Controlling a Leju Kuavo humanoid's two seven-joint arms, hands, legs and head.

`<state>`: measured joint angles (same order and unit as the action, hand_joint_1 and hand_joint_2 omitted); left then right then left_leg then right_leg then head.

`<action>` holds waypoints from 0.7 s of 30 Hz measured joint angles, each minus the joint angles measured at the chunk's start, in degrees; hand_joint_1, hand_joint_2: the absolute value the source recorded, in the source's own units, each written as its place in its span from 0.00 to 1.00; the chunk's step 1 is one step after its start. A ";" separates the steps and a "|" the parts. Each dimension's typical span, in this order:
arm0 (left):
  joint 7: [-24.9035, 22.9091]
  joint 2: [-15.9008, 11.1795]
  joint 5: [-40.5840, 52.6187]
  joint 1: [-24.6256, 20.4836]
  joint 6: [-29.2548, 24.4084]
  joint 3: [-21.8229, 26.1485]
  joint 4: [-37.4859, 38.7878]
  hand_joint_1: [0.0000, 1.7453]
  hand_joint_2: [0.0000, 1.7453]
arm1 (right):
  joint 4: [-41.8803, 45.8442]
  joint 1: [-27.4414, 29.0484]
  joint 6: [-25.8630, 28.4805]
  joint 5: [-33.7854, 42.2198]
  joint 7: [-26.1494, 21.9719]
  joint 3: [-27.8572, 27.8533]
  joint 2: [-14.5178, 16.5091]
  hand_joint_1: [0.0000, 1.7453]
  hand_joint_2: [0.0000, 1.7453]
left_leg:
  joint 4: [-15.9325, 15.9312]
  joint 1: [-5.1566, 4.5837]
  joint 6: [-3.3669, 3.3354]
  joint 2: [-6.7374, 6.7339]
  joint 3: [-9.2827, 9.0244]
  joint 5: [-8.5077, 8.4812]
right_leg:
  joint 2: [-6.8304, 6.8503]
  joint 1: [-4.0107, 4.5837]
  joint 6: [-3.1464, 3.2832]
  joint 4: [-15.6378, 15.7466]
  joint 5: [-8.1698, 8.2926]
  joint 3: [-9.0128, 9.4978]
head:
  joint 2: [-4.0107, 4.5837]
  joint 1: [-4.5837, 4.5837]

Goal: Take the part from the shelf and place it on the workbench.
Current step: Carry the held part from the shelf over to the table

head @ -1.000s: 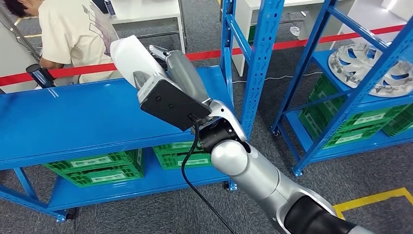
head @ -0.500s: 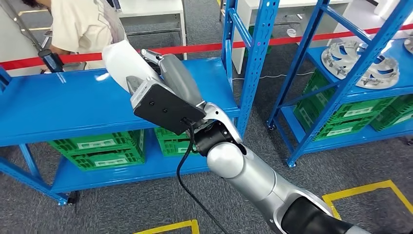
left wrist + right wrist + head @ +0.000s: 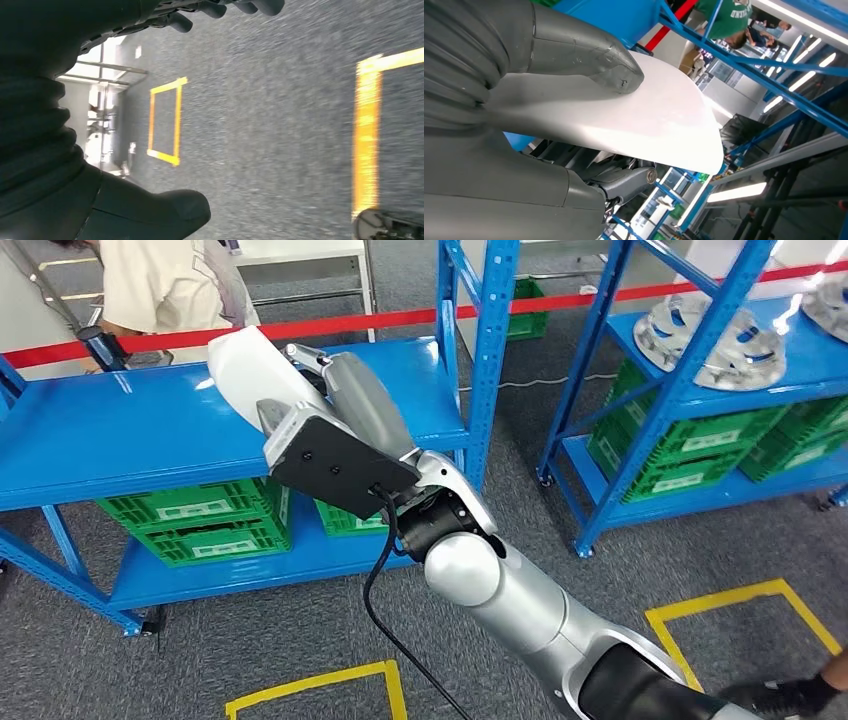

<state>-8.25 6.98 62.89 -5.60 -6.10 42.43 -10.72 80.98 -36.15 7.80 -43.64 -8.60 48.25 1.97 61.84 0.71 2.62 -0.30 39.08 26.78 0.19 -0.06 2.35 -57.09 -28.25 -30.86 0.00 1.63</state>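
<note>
The part point(image 3: 245, 365) is a smooth white curved shell, and my right hand point(image 3: 350, 405) grips it, raised in front of me above the low blue shelf point(image 3: 120, 430). In the right wrist view the grey thumb point(image 3: 584, 55) presses on the white part point(image 3: 649, 115) while dark fingers clamp it from the other side. My left hand point(image 3: 125, 210) hangs over grey carpet, its thumb and fingers apart with nothing between them.
Green crates point(image 3: 200, 525) sit under the low shelf. A blue rack upright point(image 3: 490, 340) stands just right of my arm. A second rack holds silver round parts point(image 3: 710, 335) and crates point(image 3: 690, 455). A person point(image 3: 165, 285) stands behind red tape point(image 3: 400, 318). Yellow floor markings point(image 3: 740, 595) and a shoe point(image 3: 800, 695) lie nearby.
The camera has moved: the shelves and racks have slid left in the picture and more floor shows. My right hand still holds the white part the same way.
</note>
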 joint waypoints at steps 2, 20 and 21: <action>-0.06 0.03 0.18 0.02 0.00 0.00 0.04 0.00 1.00 | 0.00 0.19 -0.05 -0.01 0.09 0.01 0.04 1.00 1.00 | 6.93 0.11 0.53 0.11 1.65 5.57 | 0.00 -0.02 0.24 -0.07 1.55 -1.73 | 0.00 -0.10; 0.24 -0.14 0.21 0.29 0.03 0.04 0.01 0.00 1.00 | 0.31 1.48 -0.28 -0.57 0.42 0.45 -0.41 1.00 1.00 | -3.22 -0.05 -3.10 -0.22 -3.58 -1.45 | -0.16 -0.55 -4.00 -18.77 -4.34 -11.21 | 0.00 0.07; 0.27 -0.14 0.21 0.34 0.04 0.04 0.01 0.00 1.00 | 0.31 1.55 -0.33 -0.67 0.53 0.48 -0.45 1.00 1.00 | -3.05 -0.11 -3.02 -0.26 -2.49 -2.15 | -0.16 -0.48 -3.74 -17.66 -2.83 -9.29 | 0.00 0.08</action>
<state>-7.98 6.84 63.10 -5.26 -6.05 42.48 -10.71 81.29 -34.60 7.47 -44.30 -8.07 48.72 1.52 58.79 0.60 -0.41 -0.55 36.59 24.64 0.03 -0.53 -1.39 -74.75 -31.08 -40.15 0.00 1.71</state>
